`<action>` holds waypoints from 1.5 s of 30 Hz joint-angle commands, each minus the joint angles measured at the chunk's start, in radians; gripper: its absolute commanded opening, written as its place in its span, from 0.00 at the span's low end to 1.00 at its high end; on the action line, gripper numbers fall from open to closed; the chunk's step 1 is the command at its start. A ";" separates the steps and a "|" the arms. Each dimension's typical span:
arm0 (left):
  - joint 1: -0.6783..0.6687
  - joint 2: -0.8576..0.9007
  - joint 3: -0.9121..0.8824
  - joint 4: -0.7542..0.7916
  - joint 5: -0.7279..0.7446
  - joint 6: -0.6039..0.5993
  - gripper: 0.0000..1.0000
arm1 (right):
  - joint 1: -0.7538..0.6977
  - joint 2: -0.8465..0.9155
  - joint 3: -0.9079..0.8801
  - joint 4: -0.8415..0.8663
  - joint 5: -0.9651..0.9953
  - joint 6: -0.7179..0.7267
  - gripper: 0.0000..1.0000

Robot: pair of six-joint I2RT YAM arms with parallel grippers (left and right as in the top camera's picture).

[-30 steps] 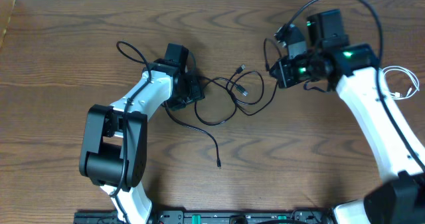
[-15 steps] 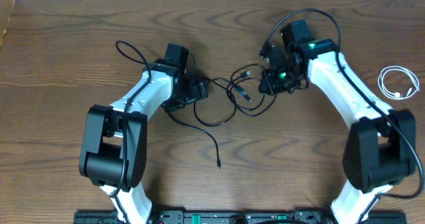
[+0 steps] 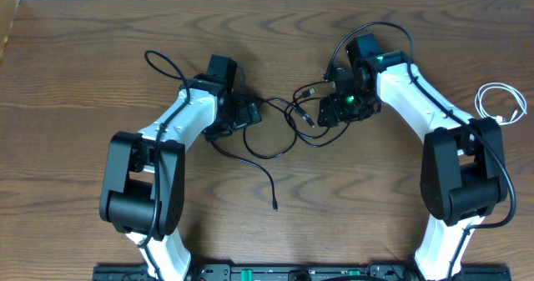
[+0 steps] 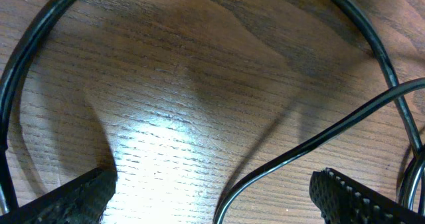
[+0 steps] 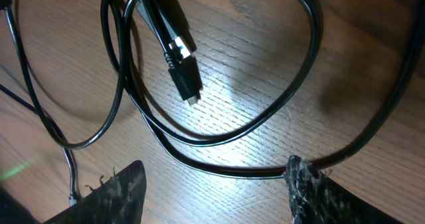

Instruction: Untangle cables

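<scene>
Two black cables (image 3: pixel 292 121) lie looped over each other at the table's middle, and one tail ends in a plug (image 3: pixel 275 204) nearer the front. My left gripper (image 3: pixel 252 112) sits low at the tangle's left side, open, and a black strand (image 4: pixel 279 164) passes between its fingertips (image 4: pixel 73 197) without being pinched. My right gripper (image 3: pixel 320 114) is at the tangle's right side, open and holding nothing. A black cable (image 5: pixel 265 167) curves just past its fingertips (image 5: pixel 319 191), and a plug (image 5: pixel 186 84) lies beyond. A coiled white cable (image 3: pixel 501 104) rests apart at the far right.
Thick black cords arc off both arms, one looping at the upper left (image 3: pixel 163 64) and one above the right wrist (image 3: pixel 380 29). The brown wooden table (image 3: pixel 83 31) meets a white wall along its far edge. The arm bases stand at the front edge.
My right gripper has swung left and down to the tangle's right side and its jaws have opened. The white cable now shows uncovered at the right. The left arm has stayed in place.
</scene>
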 commanded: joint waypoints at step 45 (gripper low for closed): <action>0.004 0.004 0.002 -0.002 -0.021 -0.002 0.98 | 0.169 0.007 0.013 0.106 0.095 -0.002 0.99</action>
